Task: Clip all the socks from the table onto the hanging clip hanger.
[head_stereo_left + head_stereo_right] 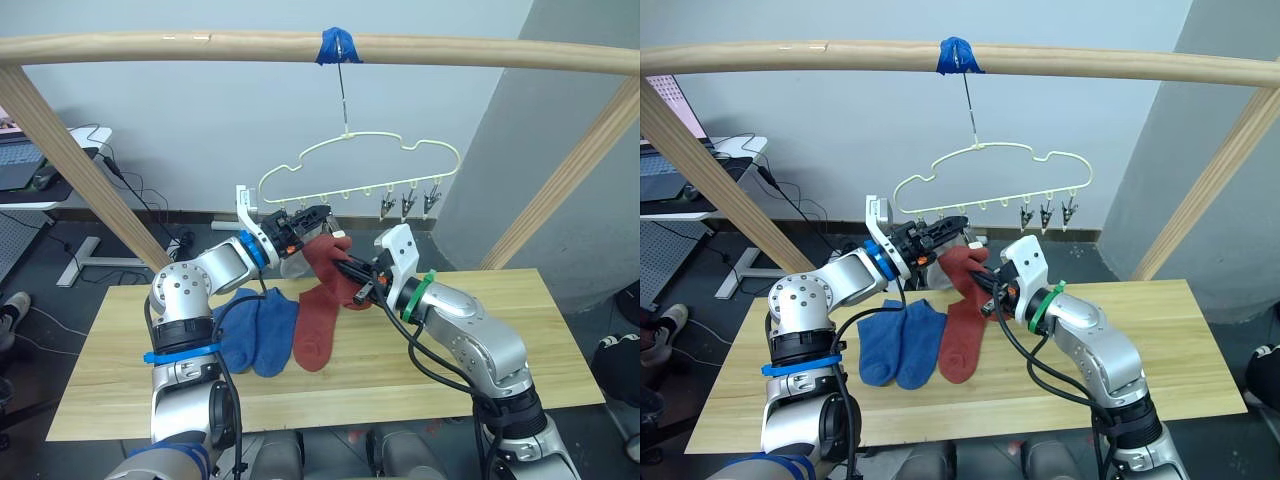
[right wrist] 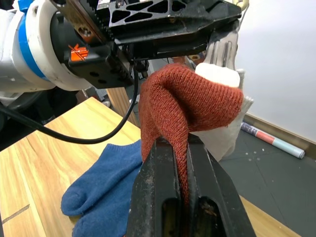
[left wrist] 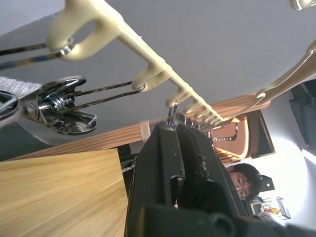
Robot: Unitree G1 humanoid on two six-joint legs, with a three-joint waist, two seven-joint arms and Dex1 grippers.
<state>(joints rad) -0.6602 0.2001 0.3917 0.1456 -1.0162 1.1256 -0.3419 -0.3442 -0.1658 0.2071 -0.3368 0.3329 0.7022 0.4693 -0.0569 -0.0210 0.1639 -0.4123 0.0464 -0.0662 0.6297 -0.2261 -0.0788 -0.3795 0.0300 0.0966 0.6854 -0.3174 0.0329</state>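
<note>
A brick-red knit ankle sock (image 1: 330, 262) is being held up at frame centre, pinched between the closed fingers of the right gripper (image 1: 357, 280). Its bunched upper edge is lying just below the cream-yellow wavy wire clip hanger (image 1: 360, 170) and slightly right of the left gripper (image 1: 322, 216), whose fingers are being pressed together on a small metal clip (image 3: 174, 117). The sock's long axis is running down toward the pale wooden plank table (image 1: 500, 350). Both forearms are being angled inward and upward. Two blue socks (image 1: 255, 330) and another red sock (image 1: 312, 335) are lying on the table.
</note>
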